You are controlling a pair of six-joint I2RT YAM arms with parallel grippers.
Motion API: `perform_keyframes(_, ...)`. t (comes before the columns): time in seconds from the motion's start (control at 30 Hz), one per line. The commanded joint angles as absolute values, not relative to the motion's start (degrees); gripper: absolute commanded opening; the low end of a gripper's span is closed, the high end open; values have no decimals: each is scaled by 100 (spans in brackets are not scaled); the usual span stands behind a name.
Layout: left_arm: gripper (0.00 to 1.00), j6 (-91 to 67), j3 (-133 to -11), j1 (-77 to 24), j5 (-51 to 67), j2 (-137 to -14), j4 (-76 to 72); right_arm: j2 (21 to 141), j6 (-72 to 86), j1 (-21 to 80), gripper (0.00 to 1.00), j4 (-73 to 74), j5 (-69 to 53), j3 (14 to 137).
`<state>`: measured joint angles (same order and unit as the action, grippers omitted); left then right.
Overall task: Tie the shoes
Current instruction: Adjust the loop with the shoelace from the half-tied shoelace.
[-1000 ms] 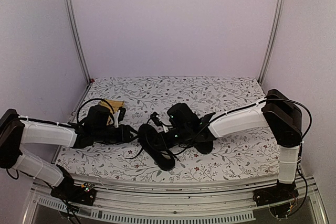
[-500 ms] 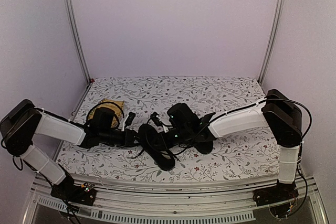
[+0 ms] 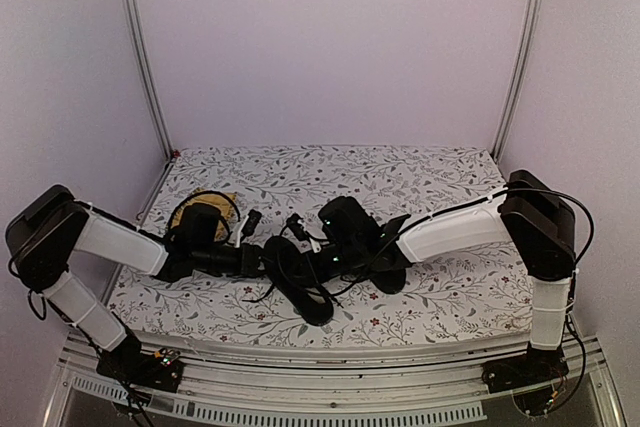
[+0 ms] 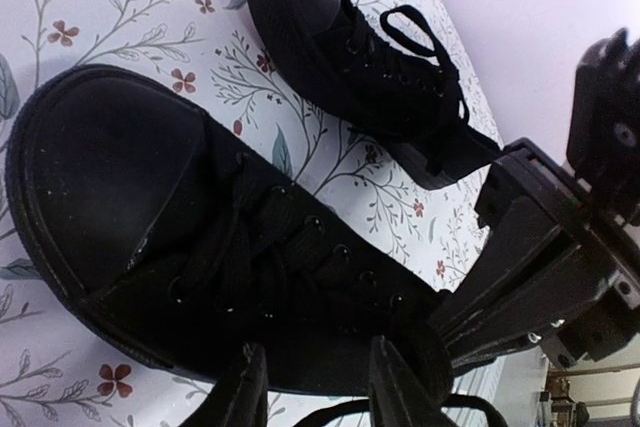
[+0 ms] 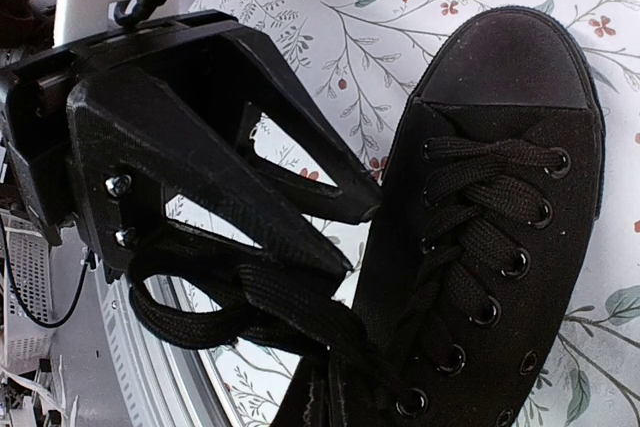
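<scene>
Both black shoes (image 3: 305,292) sit in the middle of the flowery white desk (image 3: 430,177), plain lilac walls (image 3: 330,47) all round. Left pincer (image 4: 318,347) has its fingers apart by one shoe's laces; right pincer (image 5: 322,392) is squeezed together.

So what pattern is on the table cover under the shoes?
The cover is white with grey-green leafy sprigs and red flowers, clearest in the left wrist view.
</scene>
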<state>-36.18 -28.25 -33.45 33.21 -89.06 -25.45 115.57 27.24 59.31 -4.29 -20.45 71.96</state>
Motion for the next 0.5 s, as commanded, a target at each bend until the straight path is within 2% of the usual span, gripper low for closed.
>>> perform_keyframes(0.0, 35, -3463, -3012, -3287, 3245, -9015, -2818, 11501, 2722, 5961, 2, -414, -1991, 7144)
perform_keyframes(0.07, 36, -3463, -3028, -3279, 3179, -9020, -2825, 11496, 2724, 5959, 2, -405, -1978, 7145)
perform_keyframes(0.23, 52, -3459, -3066, -3205, 2897, -8849, -2572, 11415, 2757, 5959, 2, -424, -1939, 7075)
perform_keyframes(0.47, 63, -3763, -2979, -3120, 2507, -7955, -1920, 11294, 2734, 5960, 2, -430, -1916, 6979)
